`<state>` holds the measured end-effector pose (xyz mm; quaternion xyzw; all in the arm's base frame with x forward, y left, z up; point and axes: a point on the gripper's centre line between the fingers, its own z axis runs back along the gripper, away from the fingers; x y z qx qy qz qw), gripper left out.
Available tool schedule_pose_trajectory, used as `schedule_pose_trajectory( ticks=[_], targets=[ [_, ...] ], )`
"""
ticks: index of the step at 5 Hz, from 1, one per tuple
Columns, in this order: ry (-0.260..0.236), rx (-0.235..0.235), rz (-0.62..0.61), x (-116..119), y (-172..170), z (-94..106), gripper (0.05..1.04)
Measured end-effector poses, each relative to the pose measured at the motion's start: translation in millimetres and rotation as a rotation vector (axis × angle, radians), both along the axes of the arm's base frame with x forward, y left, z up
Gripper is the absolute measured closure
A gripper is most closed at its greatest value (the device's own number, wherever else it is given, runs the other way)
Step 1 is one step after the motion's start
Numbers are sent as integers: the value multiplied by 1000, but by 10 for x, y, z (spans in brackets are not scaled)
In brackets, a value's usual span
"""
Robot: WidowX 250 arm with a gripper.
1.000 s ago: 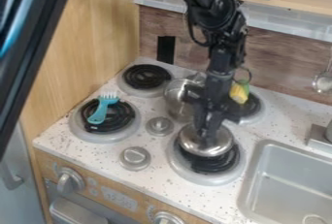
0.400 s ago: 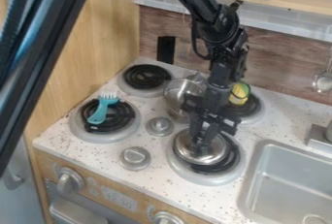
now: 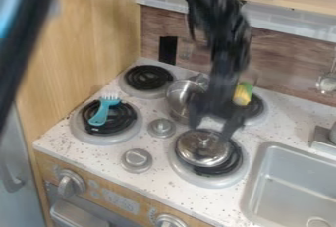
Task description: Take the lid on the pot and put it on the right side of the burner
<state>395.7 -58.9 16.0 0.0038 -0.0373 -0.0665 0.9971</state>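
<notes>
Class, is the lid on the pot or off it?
Off: the lid rests on the front right burner; the pot stands uncovered farther back.

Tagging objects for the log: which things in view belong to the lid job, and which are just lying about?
Part of the job:
- lid, resting on the front right burner
- pot, uncovered
- gripper, open above the lid

Just lying about:
- teal brush, on the front left burner
- yellow-green toy, at the back right burner

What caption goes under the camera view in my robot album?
The robot's open hand hovers above a shiny lid on the stove burner.
</notes>
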Motion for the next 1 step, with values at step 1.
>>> schedule_pose_trajectory(
  ticks=[1],
  targets=[
    [-20, -29, -13, -42, 11, 163, 77]
  ],
)
